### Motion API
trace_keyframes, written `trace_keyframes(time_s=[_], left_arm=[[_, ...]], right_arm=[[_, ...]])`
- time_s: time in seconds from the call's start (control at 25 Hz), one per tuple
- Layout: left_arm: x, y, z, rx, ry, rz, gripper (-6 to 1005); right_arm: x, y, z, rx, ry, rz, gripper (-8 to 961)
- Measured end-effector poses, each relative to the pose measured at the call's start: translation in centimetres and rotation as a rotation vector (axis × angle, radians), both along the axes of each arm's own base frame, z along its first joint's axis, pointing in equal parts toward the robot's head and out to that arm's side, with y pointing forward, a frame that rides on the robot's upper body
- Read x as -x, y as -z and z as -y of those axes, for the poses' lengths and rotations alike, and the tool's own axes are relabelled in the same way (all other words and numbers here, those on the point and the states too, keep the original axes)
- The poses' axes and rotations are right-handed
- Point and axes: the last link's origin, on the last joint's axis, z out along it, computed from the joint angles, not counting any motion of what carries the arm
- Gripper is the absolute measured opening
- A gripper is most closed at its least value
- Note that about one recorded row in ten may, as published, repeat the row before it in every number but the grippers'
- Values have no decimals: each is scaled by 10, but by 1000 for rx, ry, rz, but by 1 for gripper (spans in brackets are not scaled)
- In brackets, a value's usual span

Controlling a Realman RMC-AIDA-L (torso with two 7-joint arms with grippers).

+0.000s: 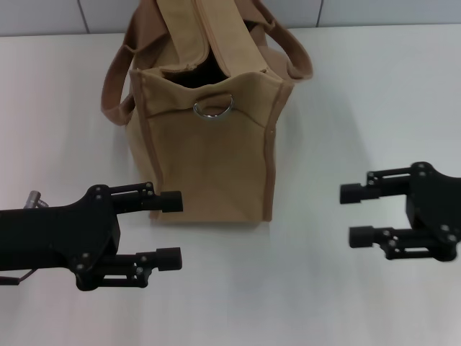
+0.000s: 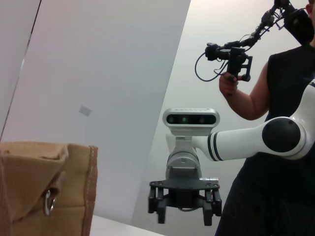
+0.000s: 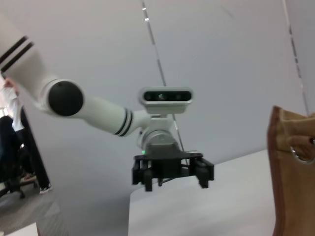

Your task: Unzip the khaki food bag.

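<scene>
Head view: soft, light bag [image 1: 205, 151] stands behind both grippers; pinch the zipper pull, brace fabric.

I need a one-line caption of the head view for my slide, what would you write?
Khaki food bag standing on a white table, flanked in front by the open left pincer and part-open right pincer, neither touching it.

Bright even overhead light, soft shadows on white table [image 1: 346, 303], right wrist view slightly blurred
</scene>
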Motion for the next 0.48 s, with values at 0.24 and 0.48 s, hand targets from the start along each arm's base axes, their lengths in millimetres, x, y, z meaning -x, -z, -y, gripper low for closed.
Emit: trace_keyframes(time_s=[0.24,0.48], left_arm=[[0,0,-1,-4,-2,-4,755],[1,-1,-1,-9,-5,-5,755]], right_arm=[[5,7,-1,12,2,-8,663],[6,8,-1,1,-23,-9,695]])
